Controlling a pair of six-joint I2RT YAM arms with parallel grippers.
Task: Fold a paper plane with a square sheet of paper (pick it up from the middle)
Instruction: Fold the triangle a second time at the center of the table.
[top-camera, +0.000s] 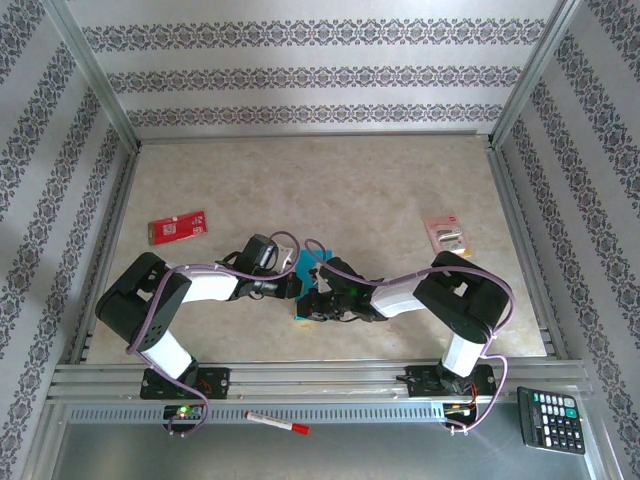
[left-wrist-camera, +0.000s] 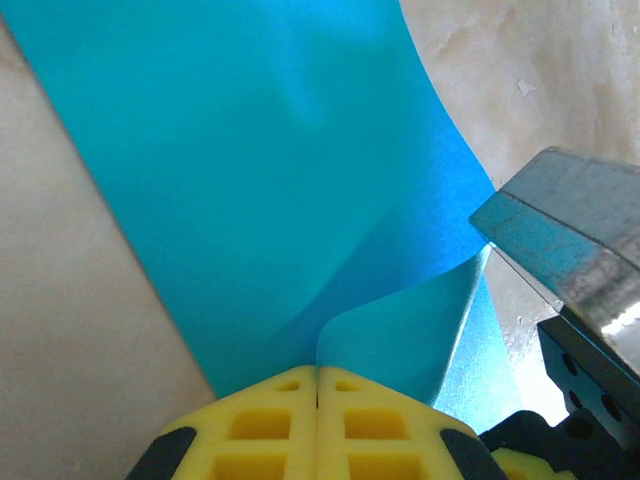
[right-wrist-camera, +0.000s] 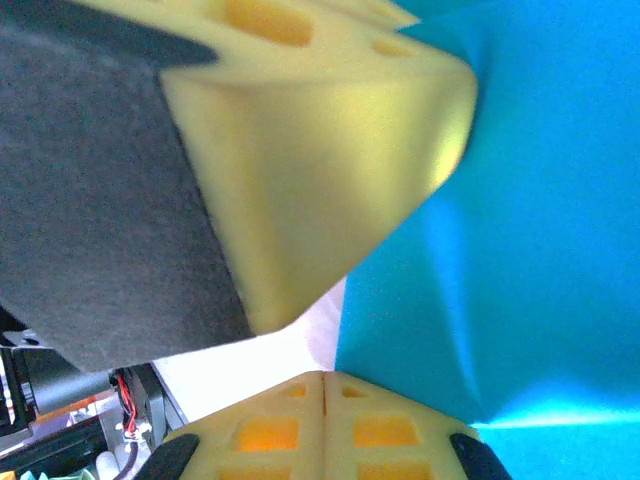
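The square sheet of paper (top-camera: 305, 264) is teal-blue and lies partly folded at the table's middle, under both grippers. In the left wrist view, the sheet (left-wrist-camera: 250, 170) bends up in a curved flap that runs into the seam of my left gripper (left-wrist-camera: 318, 374), whose yellow fingers are shut on it. My right gripper (right-wrist-camera: 324, 378) is shut, with the sheet (right-wrist-camera: 500, 250) starting just right of its seam and nothing showing between its pads. The left gripper's yellow finger (right-wrist-camera: 320, 150) hangs close above it. From above, the two grippers (top-camera: 292, 285) (top-camera: 318, 300) meet tip to tip.
A red card (top-camera: 178, 227) lies at the left and a red-and-white packet (top-camera: 446, 235) at the right. A calculator (top-camera: 551, 419) and a red-capped pen (top-camera: 278, 424) rest in front of the near metal rail. Patterned walls and an aluminium frame enclose the table.
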